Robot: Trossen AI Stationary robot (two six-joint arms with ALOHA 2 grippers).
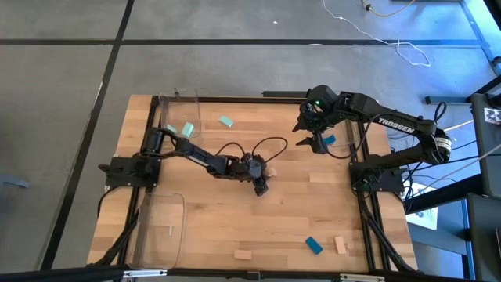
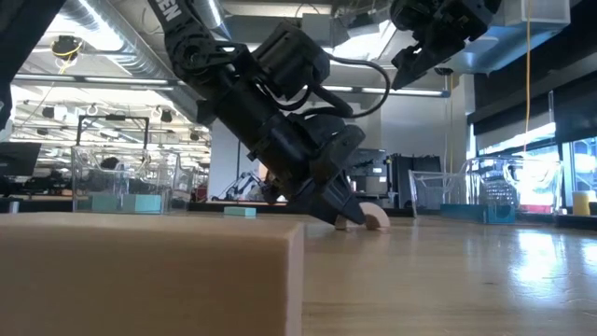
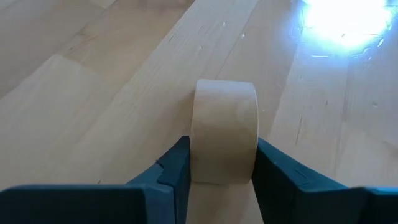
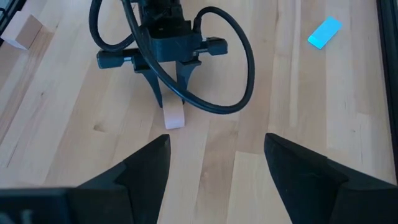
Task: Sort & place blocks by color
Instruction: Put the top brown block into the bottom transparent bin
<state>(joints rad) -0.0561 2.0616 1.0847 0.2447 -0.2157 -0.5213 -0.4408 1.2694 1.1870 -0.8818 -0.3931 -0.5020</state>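
Wood block (image 1: 270, 171) sits mid-table in the high view, with the left gripper (image 1: 261, 185) down on it; right gripper (image 1: 315, 142) hangs over the table on the right, just beside a blue block (image 1: 329, 140). Other pieces lie well apart: teal ones (image 1: 226, 121) at the far side by a clear tray (image 1: 178, 117), a blue and two wood ones (image 1: 243, 254) along the near edge. Low view: left gripper (image 2: 347, 217) tilted, tips at the tabletop, rounded wood block (image 2: 374, 218) at its tips. Left wrist view: both fingers (image 3: 176, 174) flank the wood block (image 3: 224, 132) and look in contact, so I judge it clamped. Right wrist view: right gripper (image 4: 216, 163) spread wide, empty, looking down on the left gripper (image 4: 171, 104) and block (image 4: 175, 116). Advice: confirm a square grip on the flat faces, lift straight up before any sideways travel, and keep the right arm clear.
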